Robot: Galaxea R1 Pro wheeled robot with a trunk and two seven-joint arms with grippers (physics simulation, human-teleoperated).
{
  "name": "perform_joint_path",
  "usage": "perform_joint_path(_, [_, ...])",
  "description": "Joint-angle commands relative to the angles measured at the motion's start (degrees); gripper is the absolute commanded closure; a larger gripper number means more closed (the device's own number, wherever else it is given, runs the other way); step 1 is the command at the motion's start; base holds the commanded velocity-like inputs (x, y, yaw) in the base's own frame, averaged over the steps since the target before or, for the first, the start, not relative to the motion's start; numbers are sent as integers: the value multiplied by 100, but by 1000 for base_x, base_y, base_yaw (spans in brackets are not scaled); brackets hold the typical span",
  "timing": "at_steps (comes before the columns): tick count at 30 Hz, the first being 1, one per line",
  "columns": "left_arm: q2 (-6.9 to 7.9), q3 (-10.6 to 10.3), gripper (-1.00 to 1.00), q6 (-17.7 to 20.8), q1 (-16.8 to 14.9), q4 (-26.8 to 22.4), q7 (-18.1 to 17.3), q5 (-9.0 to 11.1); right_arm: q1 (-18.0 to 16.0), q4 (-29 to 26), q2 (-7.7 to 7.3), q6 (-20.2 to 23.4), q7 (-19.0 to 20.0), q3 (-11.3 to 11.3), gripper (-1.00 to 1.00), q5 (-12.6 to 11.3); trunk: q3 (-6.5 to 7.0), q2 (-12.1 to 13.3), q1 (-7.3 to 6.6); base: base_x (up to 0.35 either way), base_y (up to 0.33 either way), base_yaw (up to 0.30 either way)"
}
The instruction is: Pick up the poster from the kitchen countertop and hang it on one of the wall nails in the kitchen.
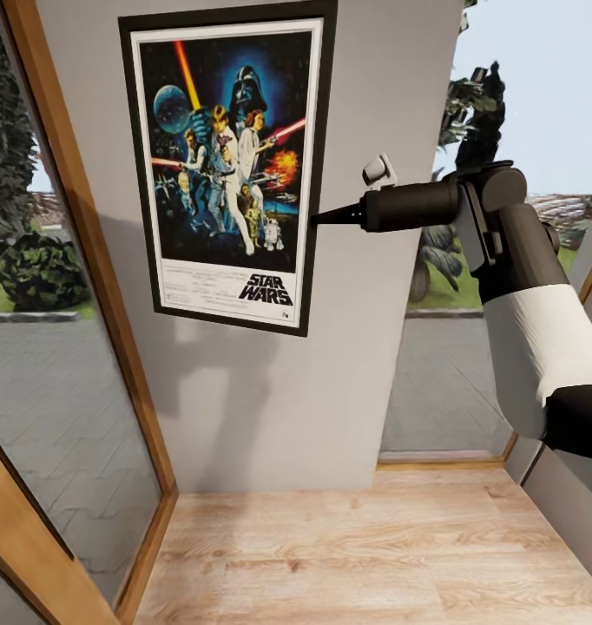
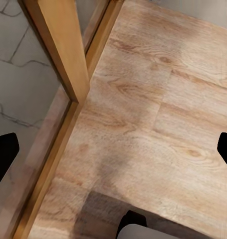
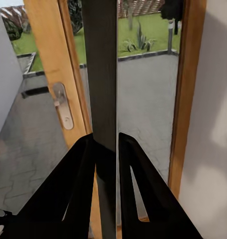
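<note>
Light grey wall panel [image 1: 270, 399] with a framed Star Wars poster straight ahead, shadowed along its left side. Below it, pale wood plank floor [image 1: 374, 555] with visible grain and knots. To the left, tall glass pane in a light oak frame [image 1: 79, 226], slanting toward the floor; beyond it grey paving, a dark green bush [image 1: 37, 271] and lawn. To the right, another glazed opening [image 1: 435, 382] onto paving, grass and perhaps a small tree. Silver door handle plate [image 3: 63, 112] on an oak door stile. Bright, even daylight outside.
</note>
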Motion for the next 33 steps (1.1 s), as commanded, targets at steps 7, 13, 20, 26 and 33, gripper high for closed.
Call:
perform_joint_path(7, [-3,15,-100,5,-2,-7,-34,-1,32,60,-6,49,4,22,100,-37,21,-12,4,0,0,0])
perform_joint_path(13, [-1,17,-100,5,-2,-7,-34,-1,51,228,-6,32,5,23,100,-49,25,-12,4,0,0,0])
perform_joint_path(20, [-2,17,-100,5,-2,-13,-34,-1,54,270,-6,-31,5,24,100,-53,26,-12,4,0,0,0])
perform_joint_path(26, [3,17,-100,5,-2,-15,-34,-1,55,275,-6,-42,5,24,100,-53,26,-12,4,49,0,0])
perform_joint_path(33, [6,17,-100,5,1,-15,-34,-1,55,280,-6,-44,5,24,100,-53,26,-12,4,265,0,0])
